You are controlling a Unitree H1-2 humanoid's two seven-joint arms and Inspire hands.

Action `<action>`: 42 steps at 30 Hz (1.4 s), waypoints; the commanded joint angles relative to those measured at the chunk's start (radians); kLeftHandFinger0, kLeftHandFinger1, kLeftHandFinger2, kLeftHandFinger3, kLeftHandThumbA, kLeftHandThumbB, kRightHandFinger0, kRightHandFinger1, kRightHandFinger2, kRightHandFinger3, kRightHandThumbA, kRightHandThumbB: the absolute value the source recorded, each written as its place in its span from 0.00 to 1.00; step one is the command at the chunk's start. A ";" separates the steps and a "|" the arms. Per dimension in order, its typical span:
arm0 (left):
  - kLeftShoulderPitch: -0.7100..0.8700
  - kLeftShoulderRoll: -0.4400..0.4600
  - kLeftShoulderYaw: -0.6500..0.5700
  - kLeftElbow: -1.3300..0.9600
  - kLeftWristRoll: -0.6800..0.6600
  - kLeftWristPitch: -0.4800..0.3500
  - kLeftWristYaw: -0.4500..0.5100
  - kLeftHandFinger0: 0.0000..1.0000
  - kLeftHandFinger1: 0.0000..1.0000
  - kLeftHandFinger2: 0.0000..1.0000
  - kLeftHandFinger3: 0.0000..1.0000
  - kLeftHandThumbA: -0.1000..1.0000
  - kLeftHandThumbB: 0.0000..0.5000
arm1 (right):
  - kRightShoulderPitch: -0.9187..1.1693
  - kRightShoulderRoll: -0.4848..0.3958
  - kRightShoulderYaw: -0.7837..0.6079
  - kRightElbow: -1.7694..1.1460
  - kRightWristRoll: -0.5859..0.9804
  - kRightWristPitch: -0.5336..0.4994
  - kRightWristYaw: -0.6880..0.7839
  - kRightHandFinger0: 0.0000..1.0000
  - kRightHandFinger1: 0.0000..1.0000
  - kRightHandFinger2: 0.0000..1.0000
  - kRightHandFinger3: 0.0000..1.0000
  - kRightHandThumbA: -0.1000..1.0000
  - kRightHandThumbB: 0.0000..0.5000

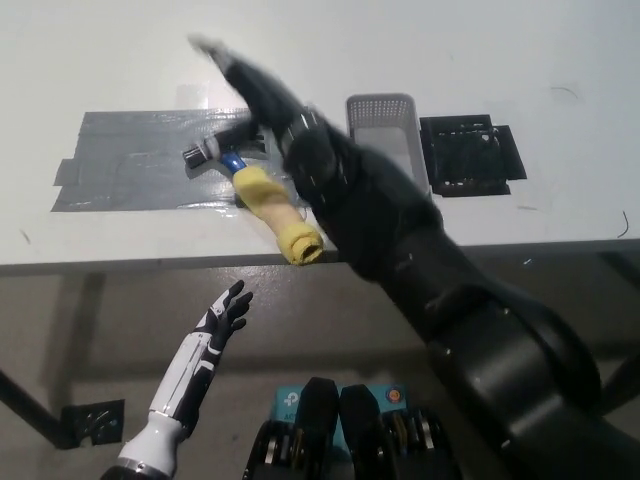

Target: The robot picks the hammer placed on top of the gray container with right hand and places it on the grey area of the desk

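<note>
Head view shows the hammer (262,200) lying on the white worktop (480,60), its metal head (203,155) on the grey taped area (130,165) and its yellow grip reaching past that patch to the worktop's front edge. Above it, the black right hand (235,65) is blurred, stretched out flat, holding nothing and apart from the hammer. Beside the arm stands the gray container (382,110), with a black mat (472,155) beyond it. Short of the worktop's front edge, the white left hand (225,315) is held out with fingers spread.
</note>
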 commanded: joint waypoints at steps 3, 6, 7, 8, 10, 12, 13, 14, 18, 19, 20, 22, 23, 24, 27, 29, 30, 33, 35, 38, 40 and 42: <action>-0.021 0.010 0.001 -0.016 -0.005 -0.025 -0.017 1.00 1.00 1.00 1.00 1.00 0.20 | -0.114 -0.065 -0.050 -0.389 -0.016 -0.120 -0.183 1.00 1.00 1.00 1.00 1.00 0.98; -0.034 0.013 0.005 -0.020 -0.006 -0.012 -0.017 1.00 1.00 1.00 1.00 1.00 0.20 | -0.082 -0.120 -0.079 -0.562 -0.020 -0.088 -0.154 1.00 1.00 1.00 1.00 1.00 0.94; -0.040 0.012 0.007 -0.022 -0.001 -0.006 -0.013 1.00 1.00 1.00 1.00 1.00 0.22 | -0.056 -0.148 -0.091 -0.654 -0.017 -0.081 -0.131 1.00 1.00 1.00 1.00 1.00 0.91; -0.050 0.014 0.010 -0.022 0.000 -0.004 -0.011 1.00 1.00 1.00 1.00 1.00 0.22 | -0.035 -0.172 -0.098 -0.728 -0.019 -0.065 -0.105 1.00 1.00 1.00 1.00 1.00 0.90; -0.072 0.015 0.017 -0.014 -0.003 -0.001 -0.008 1.00 1.00 1.00 1.00 1.00 0.26 | 0.023 -0.229 -0.115 -0.899 -0.006 -0.026 -0.033 1.00 1.00 1.00 1.00 1.00 0.87; -0.091 0.018 0.024 -0.005 -0.007 -0.004 -0.008 1.00 1.00 1.00 1.00 1.00 0.26 | 0.055 -0.265 -0.125 -1.003 0.003 0.006 0.008 1.00 1.00 1.00 1.00 1.00 0.86; -0.103 0.021 0.027 -0.003 -0.007 -0.003 -0.007 1.00 1.00 1.00 1.00 1.00 0.27 | 0.085 -0.298 -0.135 -1.072 0.009 0.002 0.027 1.00 1.00 1.00 1.00 1.00 0.82; -0.116 0.022 0.030 0.001 -0.009 -0.002 -0.007 1.00 1.00 1.00 1.00 1.00 0.26 | 0.110 -0.330 -0.142 -1.144 -0.002 0.018 0.048 1.00 1.00 1.00 1.00 1.00 0.80; -0.144 0.026 0.037 0.021 -0.010 -0.007 -0.004 1.00 1.00 1.00 1.00 1.00 0.23 | 0.216 -0.440 -0.157 -1.351 0.009 0.031 0.132 1.00 1.00 1.00 1.00 1.00 0.75; -0.148 0.026 0.040 0.025 -0.016 -0.007 -0.005 1.00 1.00 1.00 1.00 1.00 0.23 | 0.251 -0.464 -0.164 -1.415 0.012 0.038 0.149 1.00 1.00 1.00 1.00 1.00 0.74; -0.155 0.027 0.043 0.029 -0.019 -0.009 -0.005 1.00 1.00 1.00 1.00 1.00 0.23 | 0.249 -0.468 -0.162 -1.418 0.015 0.037 0.150 1.00 1.00 1.00 1.00 1.00 0.74; -0.168 0.027 0.044 0.040 -0.026 -0.011 -0.009 1.00 1.00 1.00 1.00 1.00 0.24 | 0.323 -0.526 -0.191 -1.555 0.044 0.068 0.186 1.00 1.00 1.00 1.00 1.00 0.73; -0.172 0.027 0.044 0.041 -0.027 -0.010 -0.009 1.00 1.00 1.00 1.00 1.00 0.24 | 0.345 -0.543 -0.202 -1.594 0.051 0.079 0.192 1.00 1.00 1.00 1.00 1.00 0.72; -0.177 0.027 0.043 0.044 -0.024 -0.009 -0.008 1.00 1.00 1.00 1.00 1.00 0.25 | 0.365 -0.557 -0.213 -1.628 0.078 0.098 0.197 1.00 1.00 1.00 1.00 1.00 0.73; -0.190 0.020 0.039 0.053 -0.020 -0.009 -0.006 1.00 1.00 1.00 1.00 1.00 0.26 | 0.463 -0.613 -0.260 -1.719 0.092 0.076 0.178 1.00 1.00 1.00 1.00 1.00 0.67; -0.193 0.019 0.039 0.058 -0.021 -0.013 -0.006 1.00 1.00 1.00 1.00 1.00 0.25 | 0.541 -0.632 -0.287 -1.769 0.092 0.068 0.160 1.00 1.00 1.00 1.00 1.00 0.66; -0.193 0.021 0.040 0.059 -0.024 -0.015 -0.008 1.00 1.00 1.00 1.00 1.00 0.25 | 0.563 -0.632 -0.294 -1.788 0.087 0.078 0.157 1.00 1.00 1.00 1.00 1.00 0.66; -0.186 0.022 0.040 0.051 -0.027 -0.005 -0.010 1.00 1.00 1.00 1.00 1.00 0.26 | 0.700 -0.617 -0.318 -1.864 0.140 0.081 0.121 1.00 1.00 1.00 1.00 1.00 0.59; -0.179 0.018 0.039 0.048 -0.027 0.000 -0.009 1.00 1.00 1.00 1.00 1.00 0.26 | 0.790 -0.597 -0.320 -1.900 0.168 0.084 0.097 1.00 1.00 1.00 1.00 1.00 0.56; -0.171 0.015 0.041 0.056 -0.029 -0.009 -0.005 1.00 1.00 1.00 1.00 1.00 0.28 | 0.893 -0.532 -0.292 -1.894 0.091 0.012 0.050 1.00 1.00 1.00 1.00 1.00 0.44; -0.156 0.014 0.043 0.053 -0.033 -0.008 -0.004 1.00 1.00 1.00 1.00 1.00 0.27 | 0.993 -0.492 -0.254 -1.868 0.085 0.001 0.046 1.00 1.00 1.00 1.00 1.00 0.51; -0.140 0.014 0.046 0.049 -0.039 -0.008 -0.004 1.00 1.00 1.00 1.00 1.00 0.25 | 1.077 -0.471 -0.225 -1.797 0.083 -0.029 0.038 1.00 1.00 1.00 1.00 1.00 0.53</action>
